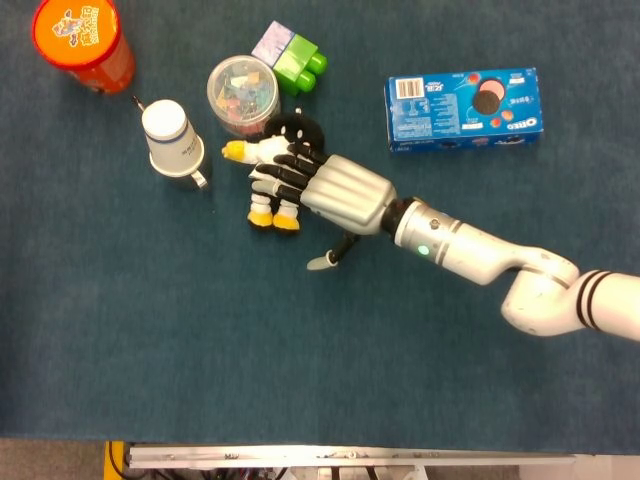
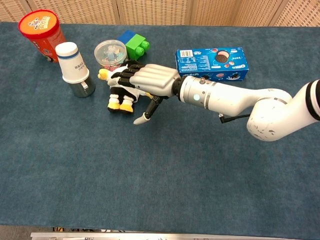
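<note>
A: Status on right hand (image 1: 335, 190)?
B: Lying flat over the penguin plush toy (image 1: 272, 180), fingers (image 1: 285, 168) stretched across its body, thumb off to the side. No closed grasp.
A: Toy position?
B: On the bench (image 1: 200, 340), just beside the plastic cup of clips (image 1: 241, 95) and the white cup (image 1: 171, 135).

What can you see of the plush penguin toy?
The plush penguin toy looks soft: black head, yellow hand pointing toward the white cup, white body, yellow feet. It lies on the blue tabletop, just below the clear round container. The right hand rests over its body, fingers laid across it, thumb off to the side.
</note>
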Robot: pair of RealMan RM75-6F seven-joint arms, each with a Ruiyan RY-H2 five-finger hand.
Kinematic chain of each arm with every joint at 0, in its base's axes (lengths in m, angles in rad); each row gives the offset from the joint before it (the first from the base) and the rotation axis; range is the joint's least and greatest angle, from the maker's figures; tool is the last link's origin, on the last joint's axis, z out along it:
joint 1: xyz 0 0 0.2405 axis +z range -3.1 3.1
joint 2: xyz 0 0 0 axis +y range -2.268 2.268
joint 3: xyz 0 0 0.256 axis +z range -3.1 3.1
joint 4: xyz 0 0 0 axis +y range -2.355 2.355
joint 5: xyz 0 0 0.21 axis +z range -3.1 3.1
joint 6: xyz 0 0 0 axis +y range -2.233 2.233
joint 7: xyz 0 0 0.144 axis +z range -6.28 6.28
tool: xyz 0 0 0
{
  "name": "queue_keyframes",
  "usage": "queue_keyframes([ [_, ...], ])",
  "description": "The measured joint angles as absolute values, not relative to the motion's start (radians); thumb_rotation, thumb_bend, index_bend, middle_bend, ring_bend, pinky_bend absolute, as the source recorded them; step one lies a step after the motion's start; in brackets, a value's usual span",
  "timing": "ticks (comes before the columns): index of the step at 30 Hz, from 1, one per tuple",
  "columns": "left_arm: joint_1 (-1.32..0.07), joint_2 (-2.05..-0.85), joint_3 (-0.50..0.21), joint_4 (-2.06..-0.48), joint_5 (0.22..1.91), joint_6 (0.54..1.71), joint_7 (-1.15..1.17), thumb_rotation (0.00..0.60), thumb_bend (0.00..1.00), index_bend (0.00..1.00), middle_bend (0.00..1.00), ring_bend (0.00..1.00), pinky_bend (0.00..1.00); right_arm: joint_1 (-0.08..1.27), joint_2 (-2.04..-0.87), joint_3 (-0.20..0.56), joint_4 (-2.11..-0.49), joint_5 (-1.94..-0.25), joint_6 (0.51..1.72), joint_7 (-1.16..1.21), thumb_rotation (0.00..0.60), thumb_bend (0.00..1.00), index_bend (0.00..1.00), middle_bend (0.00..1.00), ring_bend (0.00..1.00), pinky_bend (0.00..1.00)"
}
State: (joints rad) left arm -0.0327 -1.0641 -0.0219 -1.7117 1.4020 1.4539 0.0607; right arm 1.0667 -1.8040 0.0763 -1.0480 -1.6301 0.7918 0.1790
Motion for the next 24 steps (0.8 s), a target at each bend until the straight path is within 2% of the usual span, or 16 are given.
queue_keyframes([
  [5, -0.035, -1.067, -0.023, -1.710, 1.408, 1.453, 0.055, 0.575, 0.30, 0.09, 0.16, 0.15, 0.07, 1.091, -1.817, 0.098, -1.045, -1.624, 0.794, 0.141, 0.330, 0.00, 0.00, 0.00, 0.00, 0.00],
  [13, -0.022, -1.064, -0.021, -1.710, 1.402, 1.466, 0.051, 0.600, 0.30, 0.09, 0.16, 0.15, 0.07, 1.143, -1.912, 0.109, -0.910, -1.620, 0.766, 0.116, 0.330, 0.00, 0.00, 0.00, 0.00, 0.00],
  [20, -0.012, -1.060, -0.020, -1.710, 1.403, 1.479, 0.039, 0.600, 0.30, 0.09, 0.16, 0.15, 0.07, 1.180, -2.002, 0.090, -0.756, -1.635, 0.753, 0.127, 0.329, 0.00, 0.00, 0.00, 0.00, 0.00],
  [24, -0.007, -1.058, -0.019, -1.704, 1.400, 1.480, 0.032, 0.600, 0.30, 0.09, 0.16, 0.15, 0.07, 1.189, -2.038, 0.056, -0.688, -1.652, 0.749, 0.150, 0.329, 0.00, 0.00, 0.00, 0.00, 0.00],
])
